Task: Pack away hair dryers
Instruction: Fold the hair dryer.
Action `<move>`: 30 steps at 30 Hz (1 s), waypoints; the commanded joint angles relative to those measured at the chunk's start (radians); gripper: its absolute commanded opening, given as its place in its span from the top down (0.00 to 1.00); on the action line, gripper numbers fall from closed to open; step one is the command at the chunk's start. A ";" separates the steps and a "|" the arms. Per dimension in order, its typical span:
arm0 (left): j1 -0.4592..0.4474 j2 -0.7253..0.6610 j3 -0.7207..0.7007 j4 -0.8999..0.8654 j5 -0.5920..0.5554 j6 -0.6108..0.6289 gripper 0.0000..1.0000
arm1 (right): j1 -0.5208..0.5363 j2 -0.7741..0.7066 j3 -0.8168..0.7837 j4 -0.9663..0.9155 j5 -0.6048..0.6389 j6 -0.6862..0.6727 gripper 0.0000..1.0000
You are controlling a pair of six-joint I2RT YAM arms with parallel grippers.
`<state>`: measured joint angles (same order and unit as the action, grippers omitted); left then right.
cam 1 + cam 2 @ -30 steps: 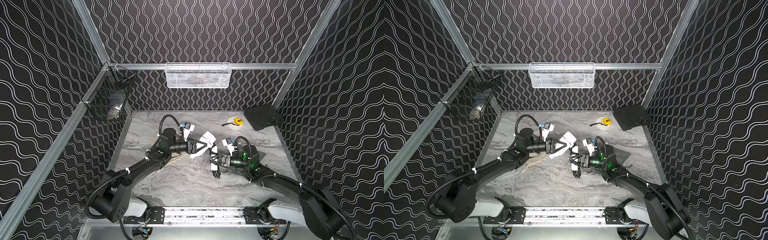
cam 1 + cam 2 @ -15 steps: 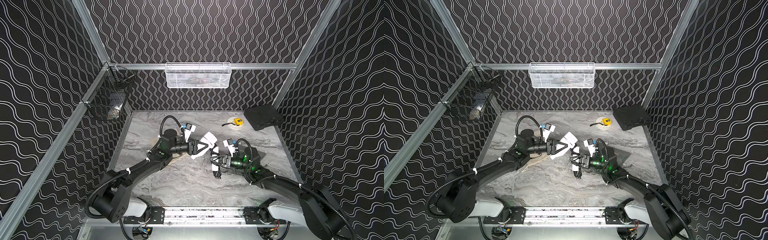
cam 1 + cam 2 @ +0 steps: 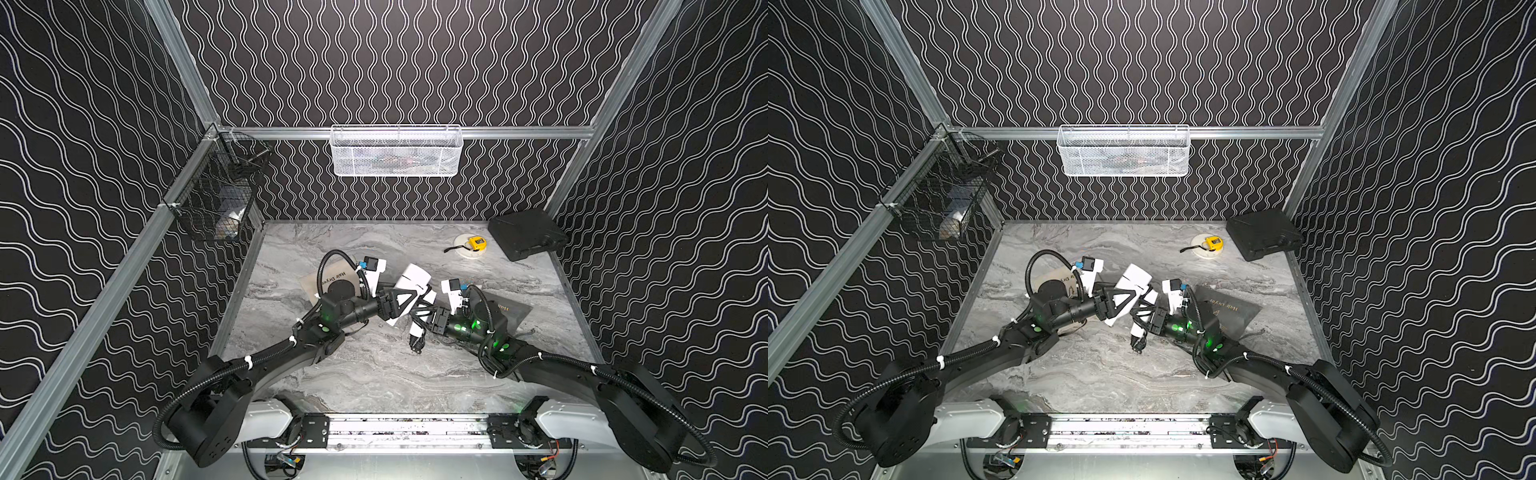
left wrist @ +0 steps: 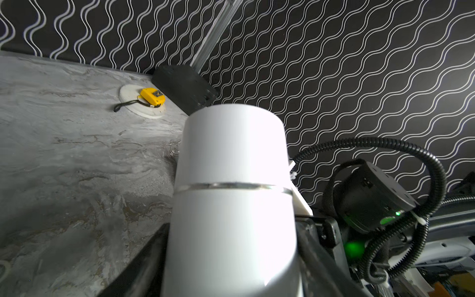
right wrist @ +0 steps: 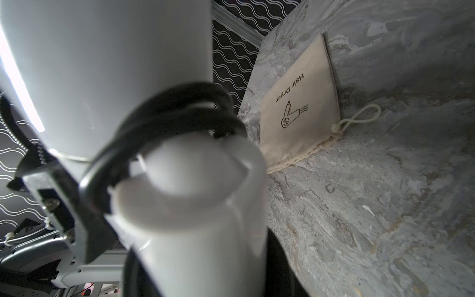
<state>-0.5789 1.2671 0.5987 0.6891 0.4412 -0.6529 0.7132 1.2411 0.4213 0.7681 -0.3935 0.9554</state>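
White hair dryer is held clear of the tabletop, roughly mid-tabletop and slightly toward the back edge, carried between both arms. Left gripper is clamped across the barrel, jaws fairly wide to span it. In the left wrist view the white barrel fills the gap between the fingers. Right gripper is closed narrower on the handle. Black cord is wound round the handle up near the barrel. Plug dangles below the handle; can't tell if it touches the tabletop.

Beige bag printed "Hair Dryer" lies flat under the left wrist, toward the left edge. Dark grey bag lies flat under the right wrist, toward the right edge. Yellow tape measure sits on a white disc near the back edge, beside a black box in the back right corner.
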 commanded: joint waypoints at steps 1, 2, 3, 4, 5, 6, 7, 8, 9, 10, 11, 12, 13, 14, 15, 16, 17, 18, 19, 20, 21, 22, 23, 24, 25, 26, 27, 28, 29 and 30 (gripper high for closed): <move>-0.040 -0.004 -0.024 0.102 0.065 -0.060 1.00 | 0.023 0.003 0.027 0.323 -0.047 0.036 1.00; -0.045 -0.005 -0.032 0.102 0.064 -0.063 1.00 | 0.023 0.001 0.025 0.342 -0.037 0.044 1.00; -0.049 -0.007 -0.040 0.106 0.061 -0.064 1.00 | 0.023 0.000 0.025 0.358 -0.031 0.053 1.00; -0.051 -0.008 -0.048 0.111 0.057 -0.068 1.00 | 0.023 0.000 0.025 0.370 -0.027 0.059 1.00; -0.053 -0.009 -0.057 0.117 0.055 -0.070 1.00 | 0.023 -0.002 0.025 0.381 -0.023 0.067 1.00; -0.058 -0.010 -0.065 0.123 0.050 -0.075 1.00 | 0.024 -0.005 0.025 0.390 -0.019 0.075 1.00; -0.060 -0.010 -0.073 0.133 0.044 -0.079 1.00 | 0.025 -0.005 0.027 0.401 -0.016 0.083 1.00; -0.064 -0.008 -0.082 0.146 0.040 -0.086 1.00 | 0.024 -0.002 0.028 0.417 -0.013 0.093 1.00; -0.071 -0.004 -0.092 0.165 0.033 -0.095 1.00 | 0.025 0.002 0.030 0.435 -0.012 0.105 1.00; -0.075 -0.002 -0.099 0.183 0.028 -0.101 1.00 | 0.026 0.005 0.032 0.452 -0.011 0.114 1.00; -0.080 0.003 -0.106 0.197 0.023 -0.106 1.00 | 0.027 0.010 0.035 0.469 -0.011 0.124 1.00; -0.086 0.008 -0.111 0.210 0.018 -0.110 1.00 | 0.028 0.016 0.036 0.488 -0.011 0.133 1.00; -0.090 0.013 -0.116 0.222 0.012 -0.114 1.00 | 0.029 0.018 0.037 0.503 -0.011 0.140 1.00; -0.094 0.017 -0.121 0.237 0.008 -0.118 1.00 | 0.031 0.024 0.038 0.518 -0.010 0.148 1.00; -0.098 0.021 -0.125 0.252 0.003 -0.123 1.00 | 0.032 0.031 0.041 0.535 -0.011 0.156 1.00; -0.100 0.025 -0.129 0.265 -0.003 -0.127 1.00 | 0.034 0.036 0.040 0.546 -0.013 0.161 1.00; -0.103 0.028 -0.132 0.277 -0.007 -0.132 1.00 | 0.037 0.041 0.043 0.554 -0.016 0.164 1.00; -0.103 0.030 -0.132 0.282 -0.010 -0.133 1.00 | 0.038 0.048 0.045 0.552 -0.021 0.162 1.00; -0.103 0.029 -0.131 0.278 -0.012 -0.133 1.00 | 0.038 0.050 0.044 0.543 -0.024 0.158 1.00; -0.102 0.026 -0.127 0.264 -0.012 -0.125 1.00 | 0.038 0.052 0.037 0.527 -0.022 0.152 1.00; -0.102 0.017 -0.119 0.234 -0.013 -0.112 1.00 | 0.038 0.051 0.027 0.509 -0.012 0.145 1.00; -0.101 0.005 -0.111 0.203 -0.018 -0.098 1.00 | 0.038 0.046 0.012 0.490 0.002 0.142 0.98; -0.100 -0.011 -0.099 0.162 -0.023 -0.077 1.00 | 0.037 0.039 -0.010 0.472 0.021 0.137 0.95; -0.097 -0.026 -0.082 0.118 -0.025 -0.055 1.00 | 0.033 0.030 -0.035 0.457 0.036 0.129 0.94; -0.092 -0.041 -0.066 0.075 -0.023 -0.038 1.00 | 0.027 0.022 -0.050 0.441 0.044 0.126 0.91; -0.087 -0.055 -0.049 0.036 -0.024 -0.025 1.00 | 0.017 0.006 -0.071 0.409 0.054 0.123 0.81; -0.081 -0.069 -0.032 0.003 -0.022 -0.012 1.00 | 0.009 -0.011 -0.085 0.378 0.061 0.115 0.75; -0.074 -0.076 -0.018 -0.023 -0.019 -0.003 1.00 | 0.001 -0.026 -0.094 0.348 0.064 0.108 0.71; -0.065 -0.084 -0.003 -0.047 -0.015 0.003 1.00 | -0.008 -0.044 -0.100 0.308 0.067 0.100 0.66; -0.058 -0.089 0.010 -0.066 -0.007 0.007 1.00 | -0.017 -0.059 -0.104 0.264 0.066 0.092 0.60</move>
<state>-0.6468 1.1957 0.5766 0.6727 0.2935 -0.6773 0.7136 1.2137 0.3252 0.9546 -0.3378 1.0050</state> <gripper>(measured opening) 0.674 0.371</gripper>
